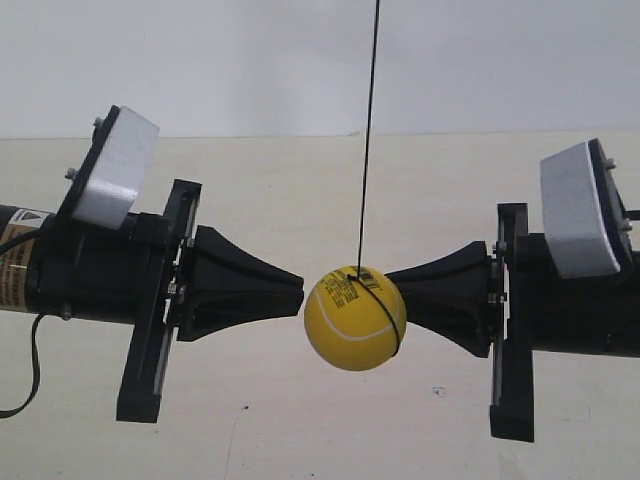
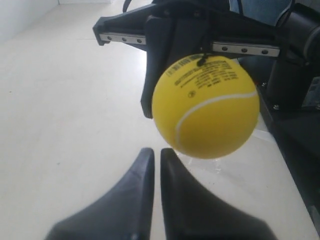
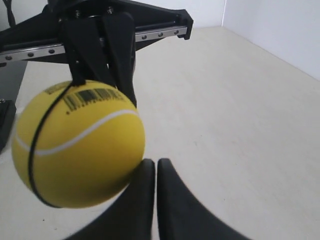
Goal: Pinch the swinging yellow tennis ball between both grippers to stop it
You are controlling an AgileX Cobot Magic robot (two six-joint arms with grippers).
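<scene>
Yellow tennis ball (image 1: 355,317) hangs on a thin dark string (image 1: 368,130) between the two cone tips. Right gripper (image 3: 156,165) has its fingers pressed together, tip against the ball's side. Left gripper (image 2: 152,155) is also closed, tip just short of the ball. Ball looks light, smooth, likely slippery — press on its midline, tips coaxial, or it squirts out. String anchor cut off above — exact contact hard to confirm.

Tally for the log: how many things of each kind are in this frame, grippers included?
Yellow tennis ball: 1
Dark string: 1
Black grippers: 2 (left gripper, right gripper)
Total: 4
</scene>
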